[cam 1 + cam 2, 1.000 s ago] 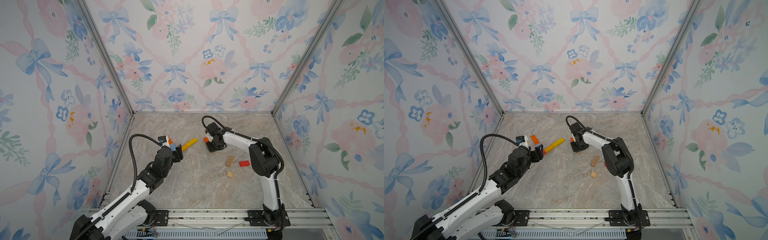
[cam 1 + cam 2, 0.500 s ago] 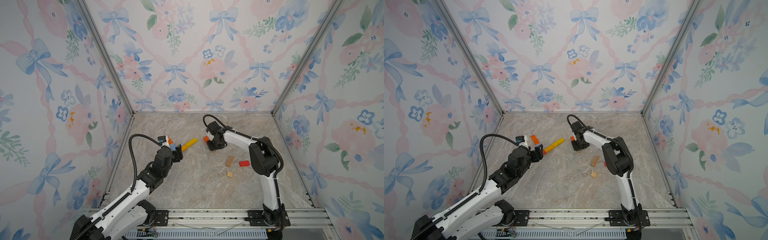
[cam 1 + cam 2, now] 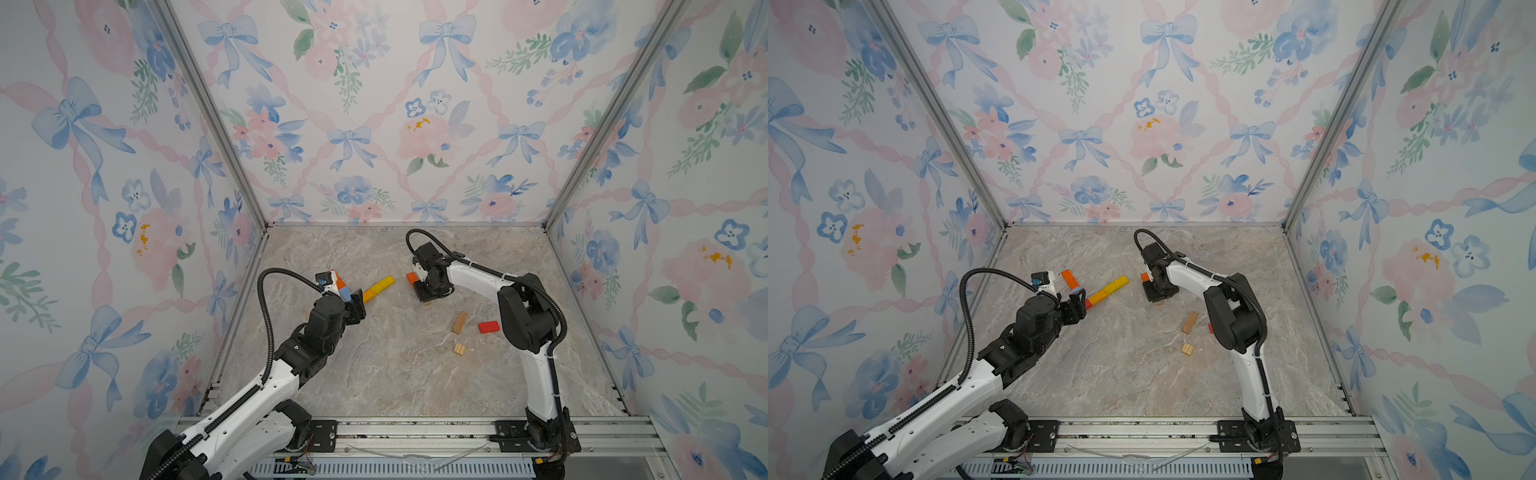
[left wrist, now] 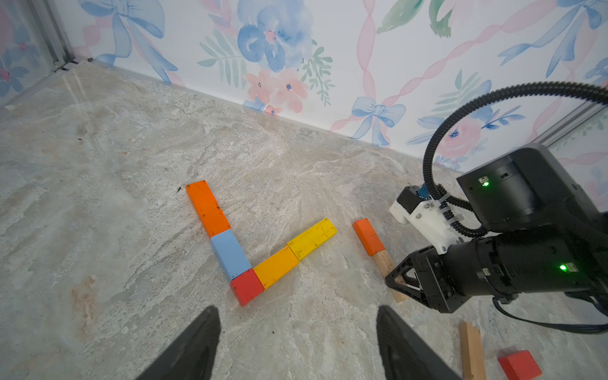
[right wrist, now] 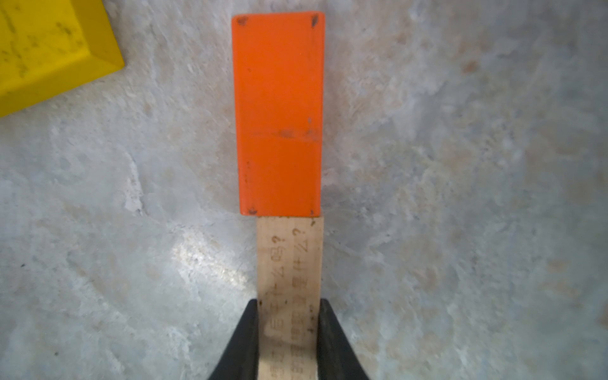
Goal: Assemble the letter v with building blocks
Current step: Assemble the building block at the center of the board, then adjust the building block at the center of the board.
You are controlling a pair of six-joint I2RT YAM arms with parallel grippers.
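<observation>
Five building blocks lie in a V in the left wrist view: orange (image 4: 207, 207), light blue (image 4: 229, 253), a red corner piece (image 4: 247, 286), orange-yellow (image 4: 276, 267) and yellow (image 4: 312, 238). My left gripper (image 4: 297, 332) is open and empty, just short of the red corner. To the right of the V, a second orange block (image 5: 279, 115) lies end to end with a tan block (image 5: 289, 263). My right gripper (image 5: 288, 329) is shut on the tan block, low at the floor (image 3: 430, 293). In a top view the left gripper (image 3: 353, 305) hides the V's corner.
A long tan block (image 3: 459, 323), a red block (image 3: 488, 327) and a short tan block (image 3: 459, 349) lie loose beside the right arm's elbow. Floral walls close in the marble floor (image 3: 374, 374) on three sides, with a metal rail along the front.
The right gripper has shifted very slightly with the tan block in its grip. The left arm and the V have not moved.
</observation>
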